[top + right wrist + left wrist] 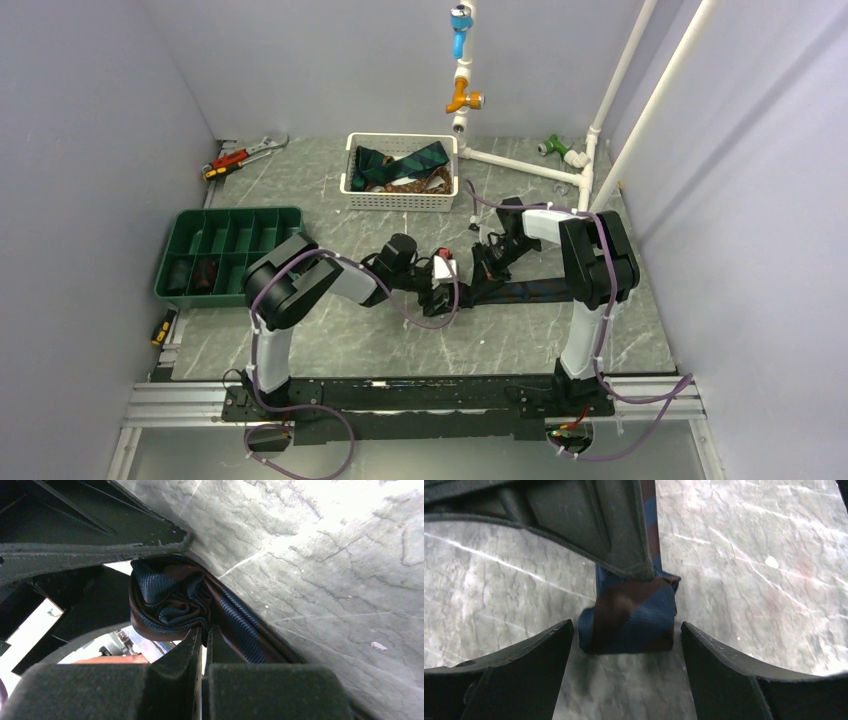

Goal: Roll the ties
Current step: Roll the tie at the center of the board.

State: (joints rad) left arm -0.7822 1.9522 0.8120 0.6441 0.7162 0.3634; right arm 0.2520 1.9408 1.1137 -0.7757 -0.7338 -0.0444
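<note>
Navy-and-brown striped tie (629, 615), part rolled, lies on the grey marbled table (400, 340) between both grippers.

The rolled end sits on the table near its middle, and the unrolled length (535, 290) runs flat toward the right arm's base. The left gripper (626, 626) straddles the roll with its fingers (549, 655) spread wide, one on each side, clear of the cloth. The right gripper (202, 630) has its fingers pressed together, tips buried in the folds (170, 600), seemingly pinching the tie where the roll meets the flat length. More ties (405, 165) lie heaped in a white basket (398, 207) at the back. A green tray (240, 212) stands at the left.
</note>
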